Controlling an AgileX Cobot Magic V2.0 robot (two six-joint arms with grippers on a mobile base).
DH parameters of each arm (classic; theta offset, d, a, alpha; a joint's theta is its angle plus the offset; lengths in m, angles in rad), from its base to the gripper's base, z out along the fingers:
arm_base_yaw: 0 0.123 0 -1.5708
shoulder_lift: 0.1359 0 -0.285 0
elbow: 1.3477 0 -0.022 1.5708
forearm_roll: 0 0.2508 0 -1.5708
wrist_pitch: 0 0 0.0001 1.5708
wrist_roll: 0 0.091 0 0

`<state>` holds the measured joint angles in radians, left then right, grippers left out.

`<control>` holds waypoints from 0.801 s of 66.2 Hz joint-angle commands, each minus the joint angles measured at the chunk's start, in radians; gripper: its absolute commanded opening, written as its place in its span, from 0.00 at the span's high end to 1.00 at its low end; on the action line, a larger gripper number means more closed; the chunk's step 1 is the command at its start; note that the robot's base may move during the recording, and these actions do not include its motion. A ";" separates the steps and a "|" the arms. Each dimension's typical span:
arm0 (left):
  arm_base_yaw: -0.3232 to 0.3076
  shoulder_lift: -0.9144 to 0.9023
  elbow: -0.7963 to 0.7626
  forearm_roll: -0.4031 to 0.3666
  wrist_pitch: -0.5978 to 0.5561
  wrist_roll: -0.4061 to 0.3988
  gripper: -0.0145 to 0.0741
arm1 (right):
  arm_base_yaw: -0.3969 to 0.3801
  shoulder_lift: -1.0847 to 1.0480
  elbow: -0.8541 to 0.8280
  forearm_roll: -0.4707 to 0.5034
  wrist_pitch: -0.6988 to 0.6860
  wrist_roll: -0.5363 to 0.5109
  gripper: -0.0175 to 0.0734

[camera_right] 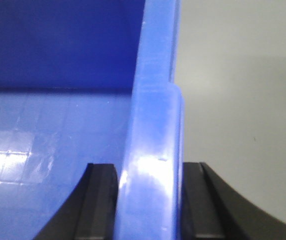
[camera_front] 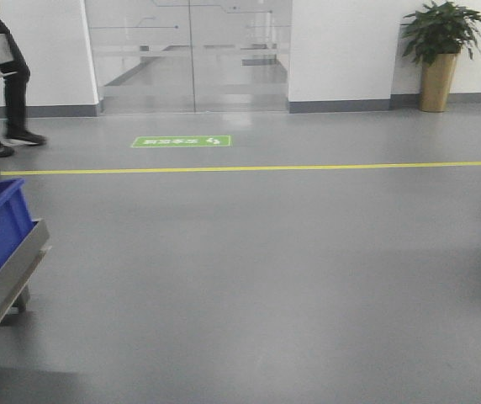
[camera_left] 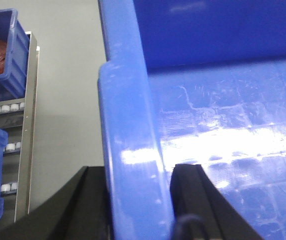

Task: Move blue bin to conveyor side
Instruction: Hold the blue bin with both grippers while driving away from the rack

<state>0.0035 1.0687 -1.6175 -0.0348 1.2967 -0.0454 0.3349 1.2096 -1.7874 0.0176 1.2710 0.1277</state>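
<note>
White characters on the green floor sign (camera_front: 181, 141) are unreadable

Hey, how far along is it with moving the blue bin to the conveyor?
Done: the left hand and the right hand each clamp a side rim of the blue bin, one finger inside, one outside. In hand: holding it between both arms. Left: carrying it to the conveyor, which no view shows.

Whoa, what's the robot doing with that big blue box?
It is gripping the blue bin with both hands. The left hand pinches the rim of one side wall, and the right hand pinches the rim of the other. The bin looks empty inside. A metal rack with more blue bins stands nearby. The conveyor it should go beside is not in view.
</note>
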 commanded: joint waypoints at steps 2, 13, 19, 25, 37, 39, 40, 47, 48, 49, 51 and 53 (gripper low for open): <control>-0.001 -0.019 -0.013 0.022 -0.076 0.012 0.86 | -0.003 -0.028 -0.025 -0.058 -0.106 -0.018 0.89; -0.001 -0.019 -0.013 0.022 -0.076 0.012 0.86 | -0.003 -0.028 -0.025 -0.058 -0.106 -0.018 0.89; -0.001 -0.019 -0.013 0.022 -0.076 0.012 0.86 | -0.003 -0.028 -0.025 -0.058 -0.106 -0.018 0.89; -0.001 -0.019 -0.013 0.022 -0.076 0.012 0.86 | -0.003 -0.028 -0.025 -0.058 -0.106 -0.018 0.89; -0.001 -0.019 -0.013 0.022 -0.076 0.012 0.86 | -0.003 -0.028 -0.025 -0.058 -0.106 -0.018 0.89; -0.001 -0.019 -0.013 0.022 -0.076 0.012 0.86 | -0.003 -0.028 -0.025 -0.058 -0.106 -0.018 0.89; -0.001 -0.019 -0.013 0.022 -0.076 0.012 0.86 | -0.003 -0.028 -0.025 -0.058 -0.106 -0.018 0.89; -0.001 -0.019 -0.013 0.022 -0.076 0.012 0.86 | -0.003 -0.028 -0.025 -0.058 -0.106 -0.018 0.89; -0.001 -0.019 -0.013 0.022 -0.076 0.012 0.86 | -0.003 -0.028 -0.025 -0.058 -0.106 -0.018 0.89; -0.001 -0.019 -0.013 0.022 -0.076 0.012 0.86 | -0.003 -0.028 -0.025 -0.058 -0.106 -0.018 0.89; -0.001 -0.019 -0.013 0.022 -0.076 0.012 0.86 | -0.003 -0.028 -0.025 -0.058 -0.106 -0.018 0.89; -0.001 -0.019 -0.013 0.022 -0.076 0.012 0.86 | -0.003 -0.028 -0.025 -0.058 -0.106 -0.018 0.89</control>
<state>0.0035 1.0687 -1.6175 -0.0348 1.2984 -0.0454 0.3349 1.2093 -1.7874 0.0176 1.2710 0.1277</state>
